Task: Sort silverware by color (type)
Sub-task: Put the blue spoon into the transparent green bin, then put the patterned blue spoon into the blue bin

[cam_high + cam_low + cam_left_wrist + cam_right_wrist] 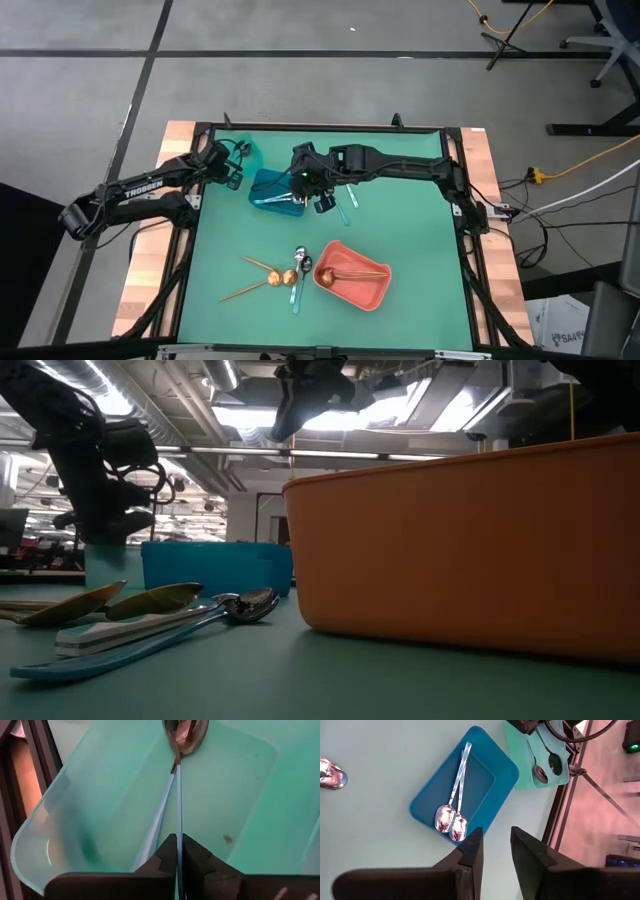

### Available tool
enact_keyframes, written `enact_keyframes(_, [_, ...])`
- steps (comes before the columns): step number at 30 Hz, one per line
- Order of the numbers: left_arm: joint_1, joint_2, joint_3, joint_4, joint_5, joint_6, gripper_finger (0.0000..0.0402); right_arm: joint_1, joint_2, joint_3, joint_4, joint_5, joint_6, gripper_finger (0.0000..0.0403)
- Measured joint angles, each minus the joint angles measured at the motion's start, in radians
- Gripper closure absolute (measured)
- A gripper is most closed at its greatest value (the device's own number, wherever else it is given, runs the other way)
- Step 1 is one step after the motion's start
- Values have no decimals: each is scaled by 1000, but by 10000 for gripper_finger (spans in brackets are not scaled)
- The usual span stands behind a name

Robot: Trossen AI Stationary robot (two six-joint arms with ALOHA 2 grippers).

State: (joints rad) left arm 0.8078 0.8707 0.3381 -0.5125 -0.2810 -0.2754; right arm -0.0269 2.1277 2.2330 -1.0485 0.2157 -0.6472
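My left gripper reaches into the teal bin at the table's far left, shut on a spoon with a light-blue handle and a dark shiny bowl. A second pale handle lies beside it in the bin. My right gripper hangs open, with nothing between its fingers, above the mat beside the blue bin. Two silver spoons with blue handles lie in that bin. Loose copper, silver and blue-handled silverware lies on the mat near the front. My left gripper pinches the spoon's thin light-blue handle between its two fingers. The fingers slant down into the teal bin and lie along the handle. The bowl end points away from the fingers, deep in the bin; whether it rests on the bin's floor, I cannot tell.
A coral bin holding copper spoons stands at the front, right of the loose pieces; in the low view its wall fills the right half. Another silver spoon lies on the green mat near my right gripper. Wooden table edges flank the mat.
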Motion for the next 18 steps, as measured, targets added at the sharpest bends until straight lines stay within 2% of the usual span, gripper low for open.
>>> enact_keyframes(18, [0,0,-1,7,1,-4,378,0,0,0,-1,0,0,313])
